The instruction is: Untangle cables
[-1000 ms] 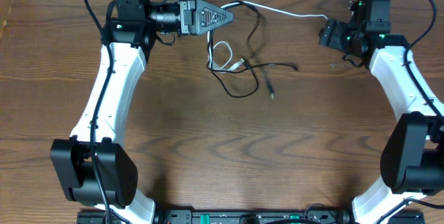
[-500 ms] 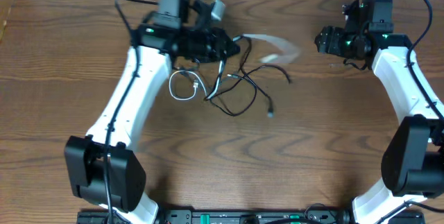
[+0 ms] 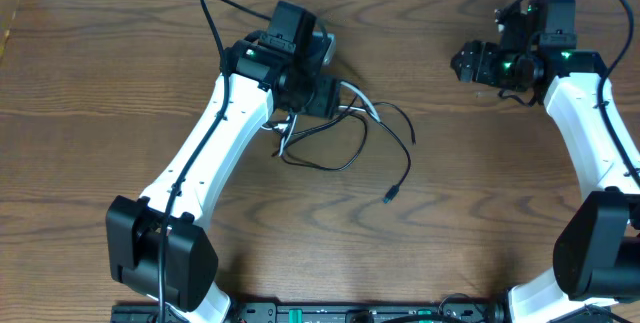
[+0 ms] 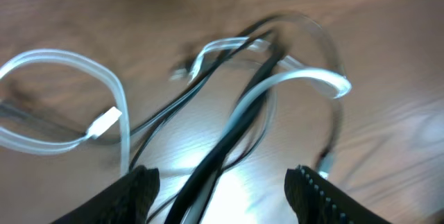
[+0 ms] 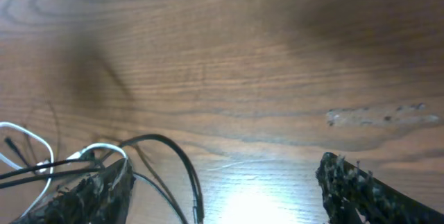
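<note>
No readable text, labels or numbers in any view.

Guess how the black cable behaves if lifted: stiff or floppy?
Probably floppy: the black cable lies in loose curves with a free tail. Likely light, being thin. It crosses the white cable, so lifting may drag that along.

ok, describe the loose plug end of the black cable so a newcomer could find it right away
On the wooden table, find the tangle at the left gripper, upper centre. The black cable arcs out to the right of it and drops to a small plug lying alone on bare wood. The white cable sits bunched at the gripper instead.
</note>
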`<state>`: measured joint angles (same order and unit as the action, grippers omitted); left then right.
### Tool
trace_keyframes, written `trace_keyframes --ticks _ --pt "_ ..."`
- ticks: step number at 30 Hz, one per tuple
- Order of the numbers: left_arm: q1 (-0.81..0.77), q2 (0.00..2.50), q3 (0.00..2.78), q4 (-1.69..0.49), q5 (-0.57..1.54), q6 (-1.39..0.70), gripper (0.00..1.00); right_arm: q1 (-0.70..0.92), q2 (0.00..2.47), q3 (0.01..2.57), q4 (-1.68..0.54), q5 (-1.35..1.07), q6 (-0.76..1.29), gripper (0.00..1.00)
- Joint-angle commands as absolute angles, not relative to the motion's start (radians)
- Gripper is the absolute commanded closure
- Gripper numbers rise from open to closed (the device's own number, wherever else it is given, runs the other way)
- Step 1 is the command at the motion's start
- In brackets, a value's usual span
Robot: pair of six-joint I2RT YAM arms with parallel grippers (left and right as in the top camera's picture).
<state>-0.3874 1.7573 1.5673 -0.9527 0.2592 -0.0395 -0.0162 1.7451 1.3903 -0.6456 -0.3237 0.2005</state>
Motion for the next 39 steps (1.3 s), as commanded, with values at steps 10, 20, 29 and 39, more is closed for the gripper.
trace_keyframes --ticks 10,20,29,39 --pt "-0.446 1.570 1.604 -0.878 0.303 0.131 0.38 0.016 1.724 1.394 -0.624 -0.343 0.193 0.15" --pt "-0.443 1.576 1.600 -0.891 0.295 0.022 0.47 0.026 1.724 1.394 -0.648 -0.348 0.193 0.15" --pt "-0.335 1.590 1.599 -0.956 -0.022 -0.424 0.54 0.171 1.746 1.394 -0.637 -0.637 -0.309 0.09" --pt "-0.162 1.588 1.599 -0.947 0.090 -0.424 0.50 0.362 1.838 1.394 -0.621 -0.664 -0.474 0.20"
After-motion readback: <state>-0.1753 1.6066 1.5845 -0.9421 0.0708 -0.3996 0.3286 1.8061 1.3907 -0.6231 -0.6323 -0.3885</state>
